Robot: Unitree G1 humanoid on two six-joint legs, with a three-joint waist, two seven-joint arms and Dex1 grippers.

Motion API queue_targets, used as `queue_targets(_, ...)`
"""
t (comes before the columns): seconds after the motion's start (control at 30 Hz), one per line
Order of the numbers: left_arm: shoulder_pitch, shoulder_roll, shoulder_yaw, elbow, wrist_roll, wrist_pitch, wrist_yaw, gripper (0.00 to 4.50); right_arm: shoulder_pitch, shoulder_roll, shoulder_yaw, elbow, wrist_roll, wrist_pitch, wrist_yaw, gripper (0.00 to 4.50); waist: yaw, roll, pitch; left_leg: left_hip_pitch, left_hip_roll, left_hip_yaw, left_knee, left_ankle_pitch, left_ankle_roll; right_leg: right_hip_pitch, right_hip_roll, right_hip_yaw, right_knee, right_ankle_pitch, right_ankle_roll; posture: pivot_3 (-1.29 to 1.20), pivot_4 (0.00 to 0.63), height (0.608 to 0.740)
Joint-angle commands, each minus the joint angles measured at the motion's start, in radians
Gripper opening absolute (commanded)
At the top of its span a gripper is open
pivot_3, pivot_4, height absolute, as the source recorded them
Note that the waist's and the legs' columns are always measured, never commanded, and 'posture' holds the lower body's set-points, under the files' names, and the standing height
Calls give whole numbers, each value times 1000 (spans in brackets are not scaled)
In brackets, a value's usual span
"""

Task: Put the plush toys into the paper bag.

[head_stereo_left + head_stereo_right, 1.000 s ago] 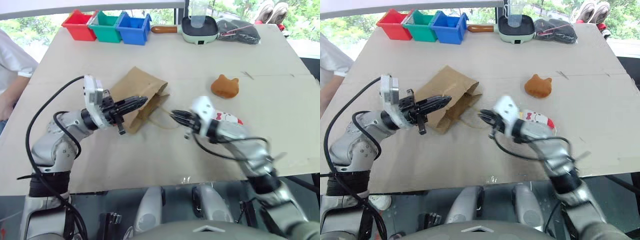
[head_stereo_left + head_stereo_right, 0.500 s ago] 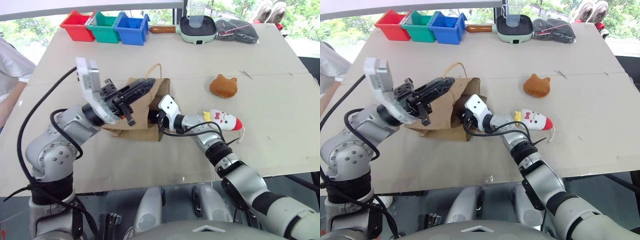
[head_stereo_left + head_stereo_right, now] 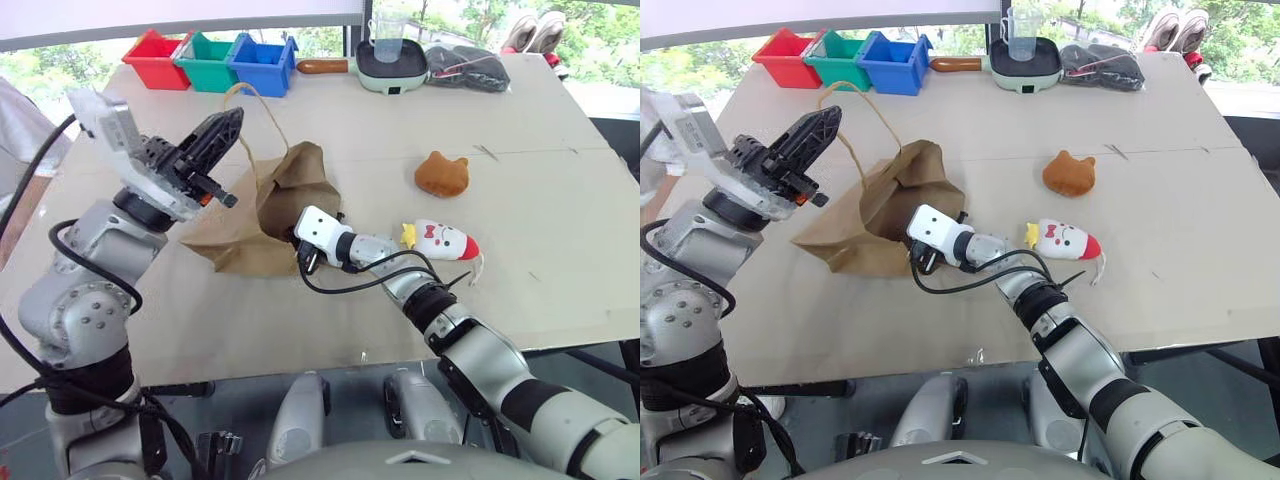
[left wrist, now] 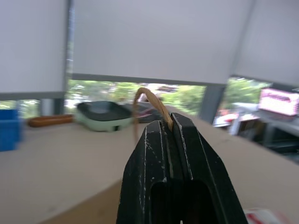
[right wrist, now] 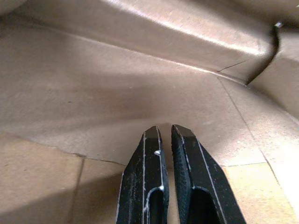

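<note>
Centrally, crinkled kraft paper bag (image 3: pixel 270 205) gapes; left gripper (image 3: pixel 228 124) jaws pinch its twisted handle (image 3: pixel 250 105), right gripper (image 5: pixel 169 133) jaws closed empty inside.

We see a pale table (image 3: pixel 330 120) lit by daylight; windows (image 4: pixel 187 95) with white blinds (image 4: pixel 154 37) and greenery at twelve o'clock.

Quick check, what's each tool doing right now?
Left tool: shut on the paper bag's handle, lifting it.
Right tool: shut, holding nothing, fingers reaching into the paper bag.
</note>
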Motion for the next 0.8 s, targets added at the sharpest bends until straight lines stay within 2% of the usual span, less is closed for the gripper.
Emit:
queue_targets(0.03, 10, -13, -26, -3, 52, -92, -93, 0, 45, -49, -78, -161, 92, 137, 92, 501, 7, 0, 0, -2, 0, -1, 0, 0, 0, 0, 0, -1, 0, 0, 0, 0, 150, 740)
queue_targets(0.1, 22, -25, -38, 9, 65, -123, -139, 0, 93, -83, -109, -337, 156, 222, 163, 854, 14, 1, 1, -4, -1, -1, 1, 0, 0, -1, -1, -2, -2, 0, 0, 0, 150, 740)
queue_targets(0.13, 23, -29, -40, 16, 71, -134, -152, 0, 107, -92, -110, -385, 164, 251, 172, 1258, 15, 1, 1, -5, -1, -1, 1, 0, 0, -1, -2, -2, -2, 0, 0, 0, 150, 740)
queue_targets(0.17, 29, -28, -51, 35, 84, -151, -185, 0, 149, -132, -123, -535, 194, 330, 195, 1592, 16, 1, 1, -6, -1, -1, 0, 0, 0, -1, -2, -2, -3, 0, 0, 0, 150, 740)
queue_targets(0.27, 27, -43, -64, 81, 92, -172, -239, 0, 286, -303, -179, -1046, 306, 633, 261, 3035, 22, 3, 3, -13, -1, -2, 1, 0, 0, -7, -3, -3, -6, 0, 1, 0, 150, 740)
queue_targets(0.3, 22, -50, -63, 87, 87, -174, -247, 0, 317, -357, -201, -1162, 339, 723, 269, 3582, 24, 3, 2, -17, -1, -3, 1, 0, 0, -11, -3, -4, -6, 0, 1, 0, 150, 740)
queue_targets(0.33, 16, -56, -67, 95, 87, -178, -252, 0, 337, -394, -222, -1235, 363, 788, 268, 3897, 24, 3, 2, -22, -1, -3, 2, 0, 0, -15, -2, -4, -5, 0, 1, 0, 150, 740)
queue_targets(0.4, 5, -65, -75, 109, 90, -185, -268, 0, 379, -482, -282, -1365, 395, 910, 250, 3897, 24, 3, 2, -22, 0, -3, 2, 0, 0, -16, -2, -4, -3, 0, 1, 0, 150, 740)
queue_targets(0.5, -14, -80, -79, 125, 85, -190, -281, 0, 466, -631, -365, -1451, 386, 1013, 232, 3897, 25, 2, 3, -20, 0, -2, 1, 0, 0, -16, -2, -4, -3, 0, 0, 0, 150, 740)
queue_targets(0.6, -37, -93, -84, 146, 83, -193, -295, 0, 529, -742, -380, -1411, 363, 1033, 236, 3897, 28, 2, 3, -21, -1, -1, 2, 0, 0, -15, -2, -3, -3, 0, 1, 0, 150, 740)
queue_targets(0.7, -43, -101, -92, 150, 77, -191, -312, 0, 533, -795, -305, -1262, 302, 959, 231, 3897, 25, 1, 3, -20, -1, 1, 3, 0, 0, -15, -2, -1, -3, 0, 1, 0, 150, 740)
queue_targets(0.73, -45, -104, -93, 150, 78, -192, -317, 0, 529, -800, -287, -1222, 288, 930, 230, 3406, 23, 1, 3, -20, -1, 1, 3, 0, 0, -15, -1, -1, -3, 0, 1, 0, 150, 740)
queue_targets(0.77, -46, -107, -94, 149, 77, -191, -320, 0, 523, -806, -271, -1187, 271, 908, 228, 3149, 22, 1, 3, -20, -1, 1, 3, 0, 0, -15, -1, 0, -3, 0, 1, 0, 150, 740)
queue_targets(0.8, -48, -106, -90, 143, 68, -184, -326, 0, 518, -815, -263, -1167, 261, 880, 233, 2709, 22, 1, 3, -20, -1, 1, 3, 0, 0, -15, -1, 0, -3, 0, 1, 0, 150, 740)
